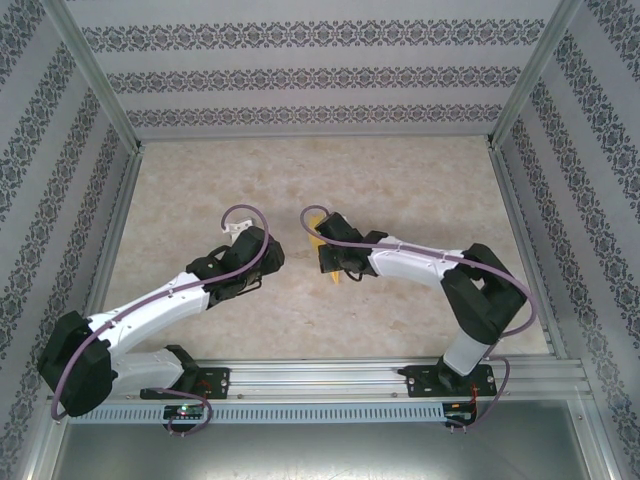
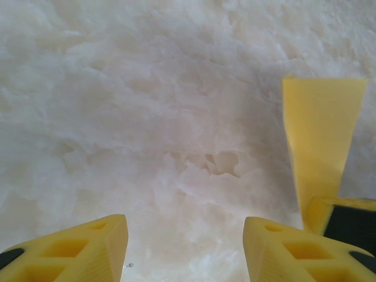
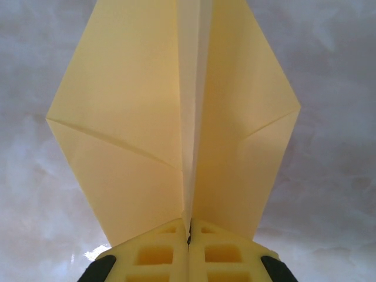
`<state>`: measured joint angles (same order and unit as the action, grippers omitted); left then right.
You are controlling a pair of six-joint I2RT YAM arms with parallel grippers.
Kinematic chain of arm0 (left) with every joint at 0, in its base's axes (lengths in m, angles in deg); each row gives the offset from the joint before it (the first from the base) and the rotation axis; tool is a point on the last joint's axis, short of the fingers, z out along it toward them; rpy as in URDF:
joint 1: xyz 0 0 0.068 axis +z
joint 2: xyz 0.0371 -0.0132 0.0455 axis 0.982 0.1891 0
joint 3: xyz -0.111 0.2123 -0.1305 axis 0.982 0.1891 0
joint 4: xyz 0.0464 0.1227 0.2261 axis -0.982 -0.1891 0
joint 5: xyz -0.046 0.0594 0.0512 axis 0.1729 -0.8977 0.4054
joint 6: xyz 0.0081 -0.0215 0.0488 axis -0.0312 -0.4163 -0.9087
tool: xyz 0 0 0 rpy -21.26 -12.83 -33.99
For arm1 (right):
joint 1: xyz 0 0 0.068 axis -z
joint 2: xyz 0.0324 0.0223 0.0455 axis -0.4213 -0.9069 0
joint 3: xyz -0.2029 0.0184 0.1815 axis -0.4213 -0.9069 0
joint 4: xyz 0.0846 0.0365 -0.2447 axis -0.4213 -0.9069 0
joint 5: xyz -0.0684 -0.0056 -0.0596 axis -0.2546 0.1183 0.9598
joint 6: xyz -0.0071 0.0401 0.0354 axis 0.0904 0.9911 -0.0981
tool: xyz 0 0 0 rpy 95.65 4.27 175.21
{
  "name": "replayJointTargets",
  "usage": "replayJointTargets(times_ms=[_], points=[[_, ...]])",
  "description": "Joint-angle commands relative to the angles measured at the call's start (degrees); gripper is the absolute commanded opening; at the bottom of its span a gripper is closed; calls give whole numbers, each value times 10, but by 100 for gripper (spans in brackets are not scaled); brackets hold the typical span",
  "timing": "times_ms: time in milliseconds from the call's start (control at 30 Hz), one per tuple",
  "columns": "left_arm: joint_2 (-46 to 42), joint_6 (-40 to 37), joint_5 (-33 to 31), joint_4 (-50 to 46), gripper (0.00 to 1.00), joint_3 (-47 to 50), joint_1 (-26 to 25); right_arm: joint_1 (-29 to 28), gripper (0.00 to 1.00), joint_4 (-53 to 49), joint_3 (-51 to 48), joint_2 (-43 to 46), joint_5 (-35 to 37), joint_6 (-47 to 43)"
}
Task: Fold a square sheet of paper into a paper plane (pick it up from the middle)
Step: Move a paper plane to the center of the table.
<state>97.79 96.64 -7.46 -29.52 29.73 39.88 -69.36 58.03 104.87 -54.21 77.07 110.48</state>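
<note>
The square sheet of paper shows as a folded yellow-orange paper plane [image 3: 176, 117], two wings either side of a centre crease. My right gripper [image 3: 189, 226] is shut on that crease at the plane's near end, and the wings spread away from the fingertips above the table. From above, the right gripper [image 1: 328, 258] covers the plane's middle, and a yellow end of the paper plane [image 1: 316, 228] sticks out. My left gripper [image 2: 185, 247] hangs open over bare table with nothing between its fingers. The paper plane [image 2: 323, 135] is to its right, apart from it. In the top view the left gripper [image 1: 262, 265] is just left of the right one.
The marble-patterned table [image 1: 420, 190] is walled by patterned panels and a metal frame [image 1: 100, 90]. A finger of the right gripper [image 2: 346, 220] is close beside my left gripper's right finger. Both arm bases sit on the rail [image 1: 330, 378] at the near edge.
</note>
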Motion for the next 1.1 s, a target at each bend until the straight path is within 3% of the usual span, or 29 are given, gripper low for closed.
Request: replayJointTargets(times_ms=[0, 233, 467, 667, 1067], points=[[-10, 8, -19, -10, 56, 1, 10, -8, 0, -26, 9, -22, 17, 8], [-3, 11, -13, 0, 56, 8, 16, -6, 1, -6, 11, -68, 0, 32], [1, 10, -10, 0, 56, 5, 18, -13, 15, -4, 8, -79, -6, 38], [8, 8, -4, -8, 57, -2, 18, -14, 22, -13, 15, -76, 2, 33], [29, 11, 6, -2, 57, -6, 18, -27, 22, -40, 47, -149, 10, 62]])
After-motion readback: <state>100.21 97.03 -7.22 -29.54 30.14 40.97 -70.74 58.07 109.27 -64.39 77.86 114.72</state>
